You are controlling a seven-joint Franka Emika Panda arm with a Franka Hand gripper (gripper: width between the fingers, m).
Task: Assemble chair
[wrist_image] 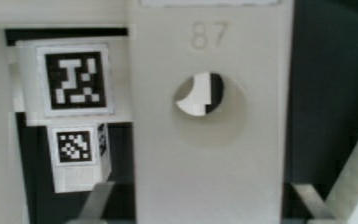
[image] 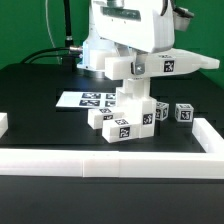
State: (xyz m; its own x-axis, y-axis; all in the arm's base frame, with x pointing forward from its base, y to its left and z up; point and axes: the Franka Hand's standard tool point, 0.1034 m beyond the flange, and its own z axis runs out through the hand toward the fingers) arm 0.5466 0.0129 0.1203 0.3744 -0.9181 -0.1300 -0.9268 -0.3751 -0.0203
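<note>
The chair parts are white blocks with marker tags. A low cluster of them (image: 125, 125) sits mid-table with an upright post (image: 133, 100) rising from it. My gripper (image: 133, 62) hangs right above, shut on a white slab part (image: 185, 62) that reaches toward the exterior view's right. In the wrist view this slab (wrist_image: 208, 60), marked 87 and with a round hole (wrist_image: 201, 95), fills the space between my fingers (wrist_image: 108, 195) in my gripper (wrist_image: 208, 185). Tagged white parts (wrist_image: 73, 80) lie below it. Whether the slab touches the post is hidden.
The marker board (image: 82, 100) lies flat on the black table on the exterior view's left. A small tagged white block (image: 183, 112) stands on the right of the cluster. A low white border wall (image: 110, 158) runs along the front and both sides.
</note>
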